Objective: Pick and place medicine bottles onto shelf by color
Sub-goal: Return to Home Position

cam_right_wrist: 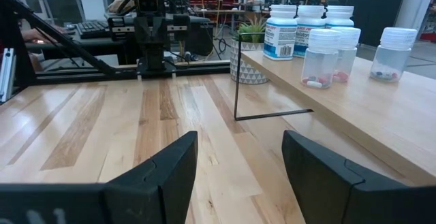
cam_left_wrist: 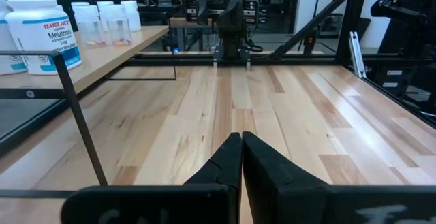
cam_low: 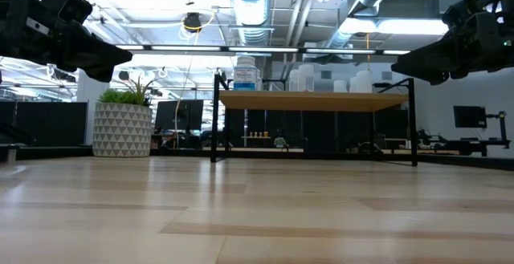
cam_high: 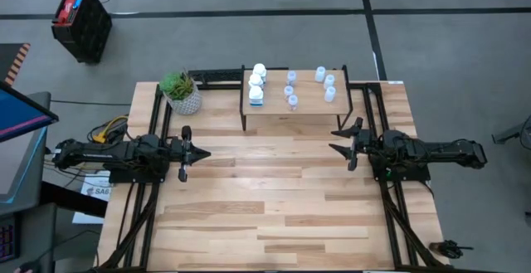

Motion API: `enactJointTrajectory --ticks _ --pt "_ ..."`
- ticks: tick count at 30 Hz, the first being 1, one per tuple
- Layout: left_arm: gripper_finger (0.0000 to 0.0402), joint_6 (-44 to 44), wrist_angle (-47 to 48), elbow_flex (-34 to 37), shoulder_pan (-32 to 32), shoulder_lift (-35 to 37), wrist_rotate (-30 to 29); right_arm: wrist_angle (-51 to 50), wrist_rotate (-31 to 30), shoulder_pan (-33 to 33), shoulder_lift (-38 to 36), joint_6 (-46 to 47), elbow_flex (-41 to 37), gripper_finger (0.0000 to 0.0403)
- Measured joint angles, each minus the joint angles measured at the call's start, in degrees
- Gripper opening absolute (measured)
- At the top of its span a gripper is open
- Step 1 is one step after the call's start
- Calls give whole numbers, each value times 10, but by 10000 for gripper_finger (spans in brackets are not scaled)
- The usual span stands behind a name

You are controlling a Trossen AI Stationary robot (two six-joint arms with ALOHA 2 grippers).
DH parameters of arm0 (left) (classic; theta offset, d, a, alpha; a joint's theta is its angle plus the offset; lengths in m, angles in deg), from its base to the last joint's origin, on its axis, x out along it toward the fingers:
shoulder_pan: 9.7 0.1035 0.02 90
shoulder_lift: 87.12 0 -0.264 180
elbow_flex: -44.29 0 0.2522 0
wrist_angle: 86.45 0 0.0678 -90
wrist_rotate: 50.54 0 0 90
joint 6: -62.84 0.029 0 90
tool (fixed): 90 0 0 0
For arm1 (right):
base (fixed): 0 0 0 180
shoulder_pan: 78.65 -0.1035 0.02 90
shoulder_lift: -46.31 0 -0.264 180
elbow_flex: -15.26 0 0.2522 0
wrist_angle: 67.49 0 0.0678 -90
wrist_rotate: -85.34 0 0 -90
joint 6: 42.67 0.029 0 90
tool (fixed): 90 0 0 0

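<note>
Medicine bottles (cam_high: 291, 90) all stand upright on the shelf (cam_high: 309, 109), which sits at the far edge of the table (cam_high: 274, 211), just beside the plant pot (cam_high: 183, 99). We count three chunkier white bottles (cam_high: 256, 82) with blue labels, packed close together in a line at the shelf's left end, nearest the pot. The left wrist view lets us read "Melatonin" on one of them. Six smaller translucent bottles (cam_high: 329, 80) take up the middle and right of the shelf top in two loose columns of three, each apart from its neighbours. In the right wrist view we make out small coloured pills at the bottom of a few. The left gripper (cam_high: 204, 153) hovers above the table's left side, pointing toward the centre, its fingers pressed together with no gap between them. The right gripper (cam_high: 333, 140) faces it from the right side, near the shelf's front right leg, its fingers spread wide apart and clear of the bottles.
</note>
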Motion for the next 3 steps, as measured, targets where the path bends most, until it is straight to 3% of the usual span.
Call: enactJointTrajectory --ticks 3 --pt "0 0 0 0 0 0 0 0 0 0 0 0 0 238"
